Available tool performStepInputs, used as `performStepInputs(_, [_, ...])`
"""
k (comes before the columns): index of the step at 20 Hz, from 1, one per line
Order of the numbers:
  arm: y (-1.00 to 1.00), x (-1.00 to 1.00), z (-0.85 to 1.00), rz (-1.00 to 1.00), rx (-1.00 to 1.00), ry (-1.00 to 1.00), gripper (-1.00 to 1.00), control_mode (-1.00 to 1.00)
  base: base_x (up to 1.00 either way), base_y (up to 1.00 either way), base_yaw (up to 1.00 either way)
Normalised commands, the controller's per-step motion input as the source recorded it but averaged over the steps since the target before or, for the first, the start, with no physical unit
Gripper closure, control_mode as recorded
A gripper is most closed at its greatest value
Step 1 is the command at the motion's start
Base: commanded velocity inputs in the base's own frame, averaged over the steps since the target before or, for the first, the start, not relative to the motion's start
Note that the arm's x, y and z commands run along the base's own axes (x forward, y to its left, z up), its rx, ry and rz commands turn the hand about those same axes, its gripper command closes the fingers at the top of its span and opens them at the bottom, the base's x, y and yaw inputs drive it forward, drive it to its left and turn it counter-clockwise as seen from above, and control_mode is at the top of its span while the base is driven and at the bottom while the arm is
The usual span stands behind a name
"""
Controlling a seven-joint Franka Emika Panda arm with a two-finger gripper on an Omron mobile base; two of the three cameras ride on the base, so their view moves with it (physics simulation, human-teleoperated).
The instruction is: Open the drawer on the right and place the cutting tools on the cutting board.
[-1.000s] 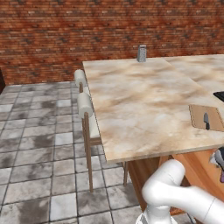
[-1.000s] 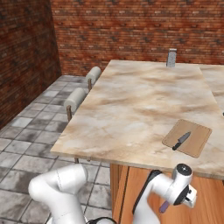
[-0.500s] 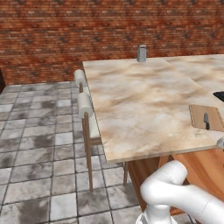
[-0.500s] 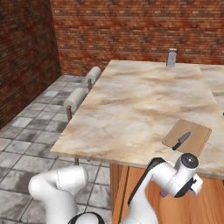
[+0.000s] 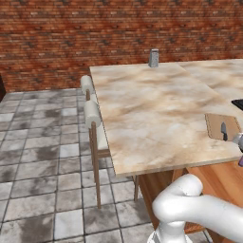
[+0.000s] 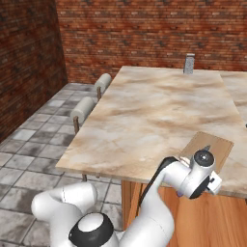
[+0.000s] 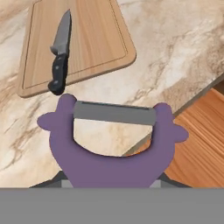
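- Your gripper sits at the bottom of the hand view with its jaws part-way closed on the purple forked-handled cutter; the tool fills the space right above the fingertips, so you have it in hand.
- The cutter's grey blade bar runs across between the two purple prongs, on the side away from the hand.
- Beyond the cutter, up and to the left of the hand, you see the cutting board lying flat on the marbled countertop.
- The knife lies on that board, dark handle towards the hand and grey blade pointing away; the butt of the handle reaches the board's near edge, just past the cutter's left prong.
- The cutter is held above bare countertop, short of the board and not touching it as far as you can tell.
- To the right of the hand and lower down, an orange-brown wooden surface shows past the counter's edge; you cannot tell from here whether it is the drawer or the cabinet side.
- In the right base view the wrist hangs at the counter's front edge, just in front of the cutting board.
- In the left base view the board with the knife lies near the right border.
- Far from the hand, a small grey box grater stands at the back of the counter, and two chairs stand along its left side.
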Motion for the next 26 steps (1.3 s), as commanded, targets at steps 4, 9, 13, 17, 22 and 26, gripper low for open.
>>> performStepInputs(4, [0.02,0.11,0.17,-0.01,-0.01,0.00,1.00,-1.00,0.00,0.00,0.00])
performStepInputs(9, [-0.01,0.05,0.00,0.00,0.00,0.00,1.00,-1.00,0.00,0.00,0.00])
performStepInputs(13, [-0.07,0.21,0.02,0.00,0.00,0.01,1.00,-1.00,0.00,0.00,0.00])
performStepInputs(17, [-0.20,0.25,0.02,0.00,0.00,0.01,1.00,-1.00,0.00,0.00,0.00])
performStepInputs(22, [-0.28,0.34,0.15,0.00,0.00,0.00,1.00,-1.00,0.00,0.00,0.00])
performStepInputs(26, [-0.24,0.44,0.29,0.00,0.00,0.00,1.00,-1.00,0.00,0.00,0.00])
